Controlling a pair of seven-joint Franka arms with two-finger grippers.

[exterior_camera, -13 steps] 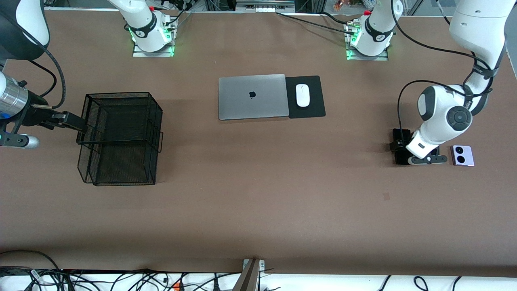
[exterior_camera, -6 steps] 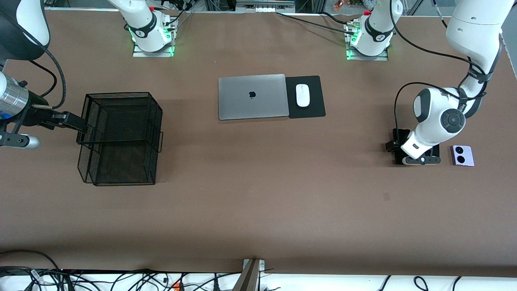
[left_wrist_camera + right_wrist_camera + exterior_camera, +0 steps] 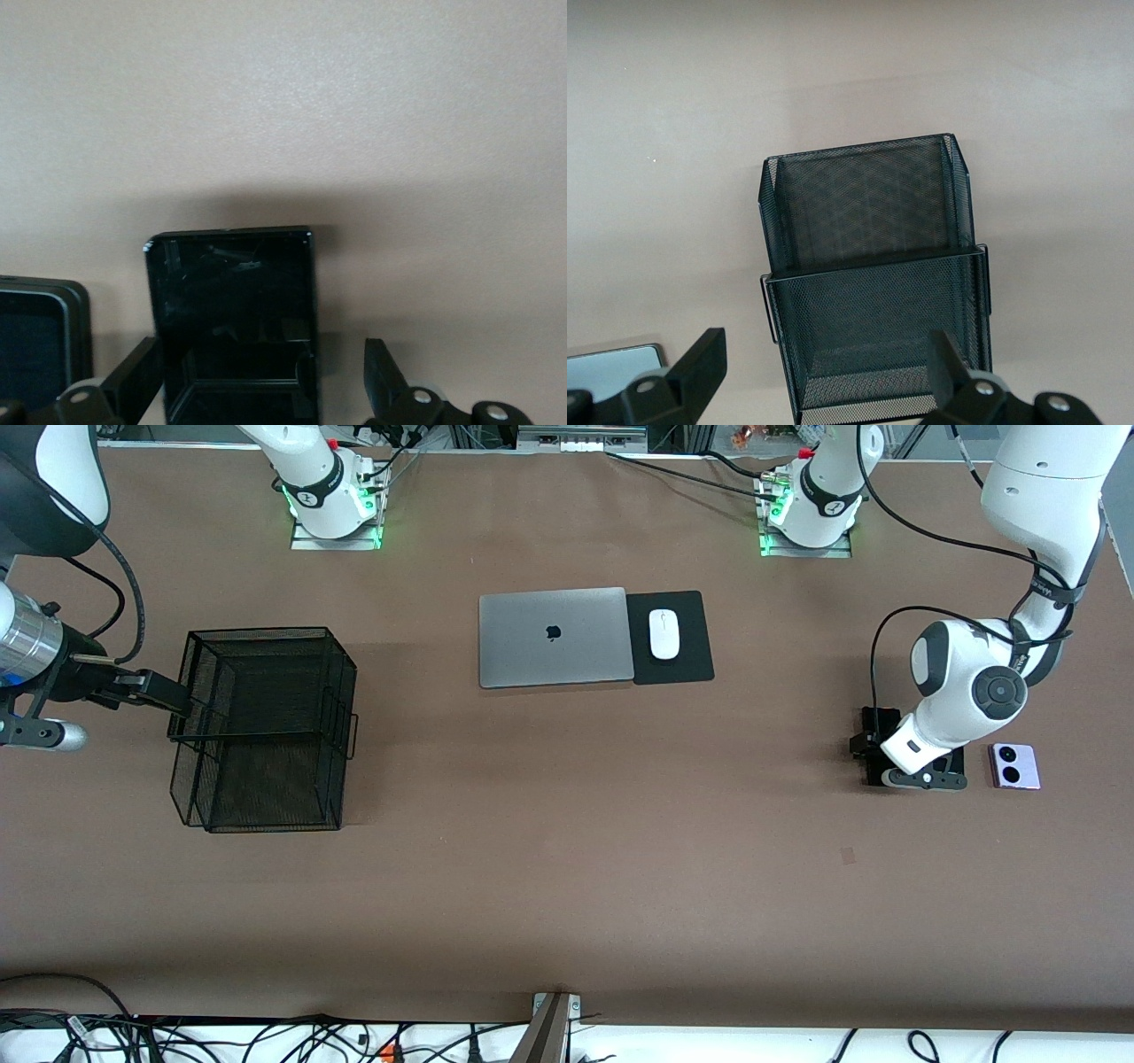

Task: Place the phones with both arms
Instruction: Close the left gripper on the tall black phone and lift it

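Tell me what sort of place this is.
Most likely a robotics lab bench staged as an office desk. Two white arms are bolted to the brown table, loose cables run along its edges, and the props are desk things: a closed silver laptop, a white mouse and a black mesh basket.

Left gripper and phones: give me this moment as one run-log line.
left gripper: open, low astride black phone | lavender phone: on table beside it | right gripper: open, waiting over mesh basket
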